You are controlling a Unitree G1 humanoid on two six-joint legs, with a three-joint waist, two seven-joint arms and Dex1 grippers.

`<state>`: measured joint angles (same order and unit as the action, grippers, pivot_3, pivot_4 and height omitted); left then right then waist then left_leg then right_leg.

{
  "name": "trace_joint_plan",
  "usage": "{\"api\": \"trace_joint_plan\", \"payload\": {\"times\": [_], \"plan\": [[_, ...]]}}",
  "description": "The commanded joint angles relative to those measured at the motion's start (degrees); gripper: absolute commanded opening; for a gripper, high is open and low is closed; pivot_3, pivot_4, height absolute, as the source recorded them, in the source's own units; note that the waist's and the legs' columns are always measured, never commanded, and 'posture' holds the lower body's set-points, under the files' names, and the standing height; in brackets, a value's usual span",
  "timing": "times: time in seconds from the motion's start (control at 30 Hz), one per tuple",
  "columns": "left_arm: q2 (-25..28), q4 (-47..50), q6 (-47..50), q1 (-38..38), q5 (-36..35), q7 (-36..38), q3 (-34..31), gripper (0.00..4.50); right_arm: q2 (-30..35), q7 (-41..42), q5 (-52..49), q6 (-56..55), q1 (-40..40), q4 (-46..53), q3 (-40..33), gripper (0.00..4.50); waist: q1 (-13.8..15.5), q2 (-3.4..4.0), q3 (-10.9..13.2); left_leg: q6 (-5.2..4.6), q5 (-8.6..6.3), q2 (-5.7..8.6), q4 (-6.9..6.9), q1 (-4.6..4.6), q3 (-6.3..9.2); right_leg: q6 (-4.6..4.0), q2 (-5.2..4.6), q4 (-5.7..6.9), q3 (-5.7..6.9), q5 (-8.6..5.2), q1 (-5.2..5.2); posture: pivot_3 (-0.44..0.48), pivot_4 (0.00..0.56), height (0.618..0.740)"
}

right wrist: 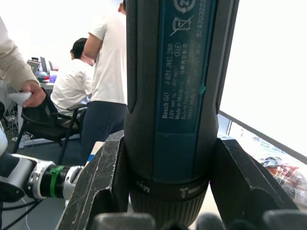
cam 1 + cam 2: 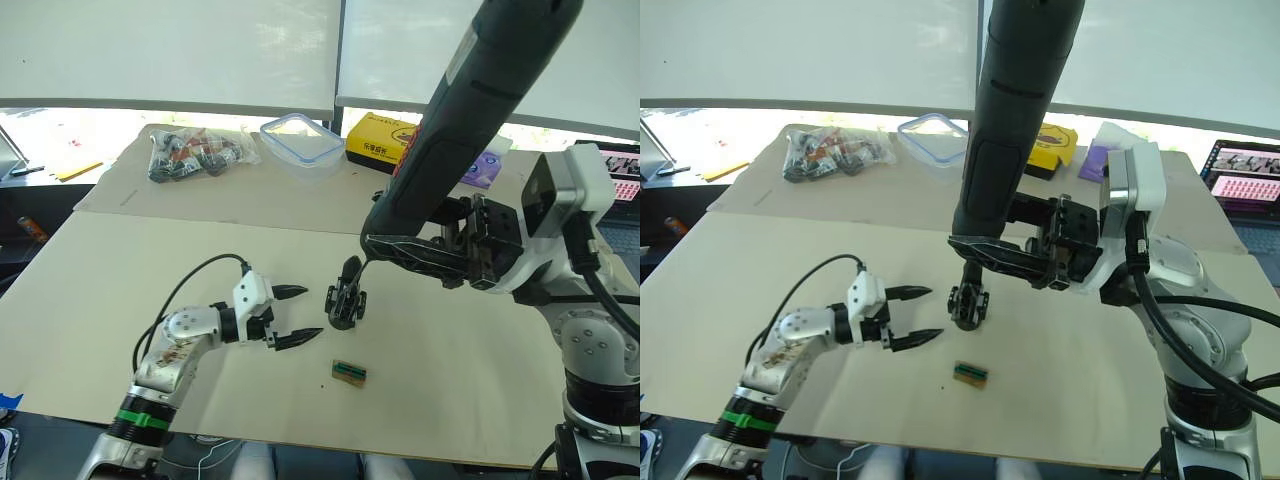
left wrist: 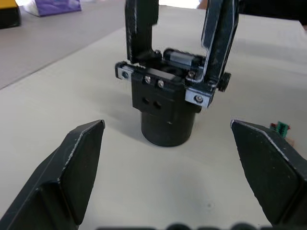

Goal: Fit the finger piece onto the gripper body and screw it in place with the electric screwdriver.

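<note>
The gripper body (image 2: 346, 300) stands upright on its round base in the middle of the table. It is close up in the left wrist view (image 3: 168, 105), where two black upright pieces rise from it; I cannot tell which is the finger piece. My left gripper (image 2: 312, 312) is open just left of the body, level with it and not touching it. My right gripper (image 2: 400, 252) is shut on the electric screwdriver (image 2: 470, 110), a thick black tool held steeply with its lower end right above the gripper body. The right wrist view shows the fingers (image 1: 100, 182) clamping the screwdriver barrel (image 1: 172, 96).
A small green-brown block (image 2: 349, 372) lies near the table's front edge. At the back are a bag of parts (image 2: 195, 152), a clear plastic container (image 2: 302, 145), a yellow box (image 2: 380, 140) and a purple pack (image 2: 487, 165). A laptop (image 2: 1245, 165) sits at the far right. People (image 1: 110, 72) stand off to the side.
</note>
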<state>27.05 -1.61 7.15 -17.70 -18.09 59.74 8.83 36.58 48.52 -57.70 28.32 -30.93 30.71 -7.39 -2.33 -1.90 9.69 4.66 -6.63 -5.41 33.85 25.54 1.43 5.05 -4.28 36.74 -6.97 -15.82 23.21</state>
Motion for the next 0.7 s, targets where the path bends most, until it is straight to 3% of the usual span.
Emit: {"api": "trace_joint_plan", "payload": {"times": [0.03, 0.4, 0.7], "plan": [[-1.65, -2.3, -2.54, -1.73, 2.5, -1.05, 1.46, 4.44, -0.2, 0.14, -1.92, 0.07, -2.04, 0.74, -1.33, 1.93, 0.04, 0.0, 0.0, 0.0, 0.0, 0.0, 0.0, 0.0, 0.0, 0.01, 0.0, 0.0, 0.0, 0.0, 0.0, 0.0, 0.15, 0.74], [-9.23, -11.29, -4.05, -6.49, 8.39, -5.21, 5.23, 4.44, -0.18, 0.21, -1.98, 0.98, -2.36, 1.21, -1.23, 1.93, 0.15, 0.0, 0.0, -0.01, 0.0, 0.0, 0.0, 0.01, 0.02, 0.33, 0.03, 0.03, 0.01, 0.18, 0.01, 0.0, 0.15, 0.74], [-11.27, -13.64, -3.35, -8.12, 10.46, -6.36, 5.83, 4.44, -0.36, 0.11, -1.73, 1.4, -1.75, 1.87, -1.31, 1.93, 0.18, 0.0, 0.0, -0.01, 0.0, 0.0, 0.0, 0.02, 0.03, 0.37, 0.03, 0.02, 0.02, 0.21, 0.0, 0.0, 0.15, 0.74]]}}
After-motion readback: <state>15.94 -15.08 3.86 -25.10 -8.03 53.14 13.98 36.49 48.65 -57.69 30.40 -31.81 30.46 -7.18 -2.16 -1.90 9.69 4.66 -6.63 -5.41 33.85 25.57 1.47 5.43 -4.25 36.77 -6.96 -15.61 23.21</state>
